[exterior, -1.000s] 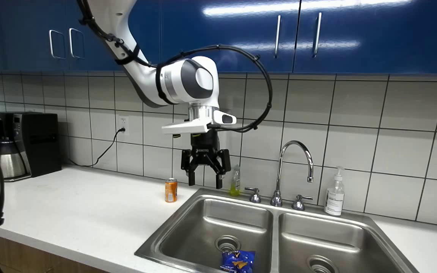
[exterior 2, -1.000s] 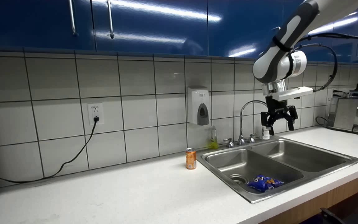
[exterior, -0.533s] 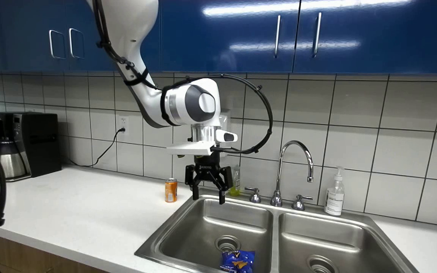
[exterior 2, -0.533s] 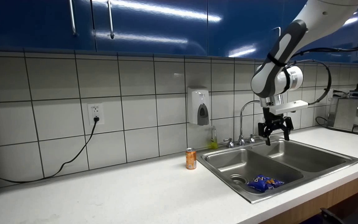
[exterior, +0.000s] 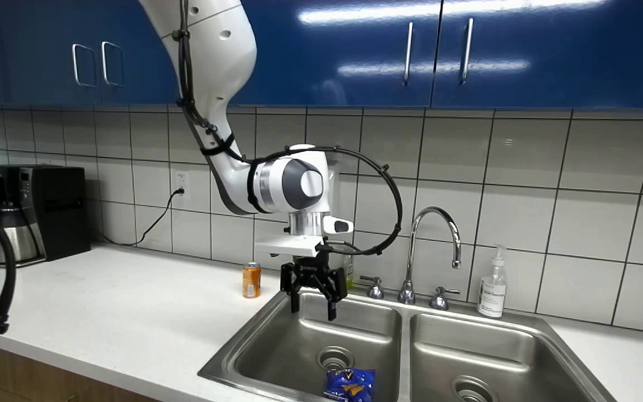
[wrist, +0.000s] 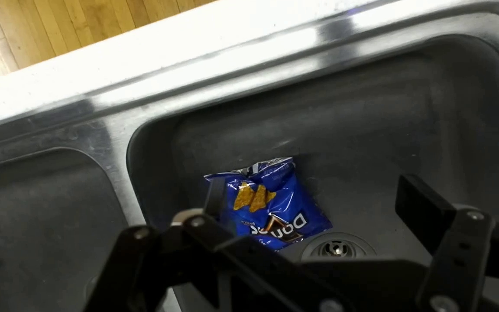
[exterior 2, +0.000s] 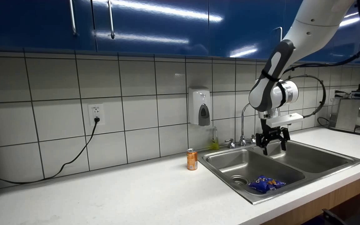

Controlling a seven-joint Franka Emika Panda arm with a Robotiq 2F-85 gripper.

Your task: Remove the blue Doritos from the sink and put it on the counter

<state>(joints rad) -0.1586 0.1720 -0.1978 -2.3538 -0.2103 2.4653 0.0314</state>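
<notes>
One blue chip bag (wrist: 271,201) is what I'm after: it lies on the bottom of the sink (exterior: 406,340), in the basin (wrist: 362,130) nearer the orange can (exterior: 252,280), just beside the drain (wrist: 338,248). My end effector (exterior: 313,309) hangs above the sink, well apart from the bag, its fingers (wrist: 425,212) spread wide with nothing between them. I take the step in hand to be the approach, with no grasp made and the whole carry to the desk (exterior: 126,318) left to do. In the wrist view the bag sits off-centre, one finger overlapping its edge along my line of sight, so I judge the next move calls for a shift toward the divider (wrist: 123,186) and the front rim (wrist: 232,73) before I go straight down. The wrapper looks thin and crinkly; I'd set the fingers low on either side of its middle, bring them together gently, then lift clear of the rim and cross to the desk near the can.
</notes>
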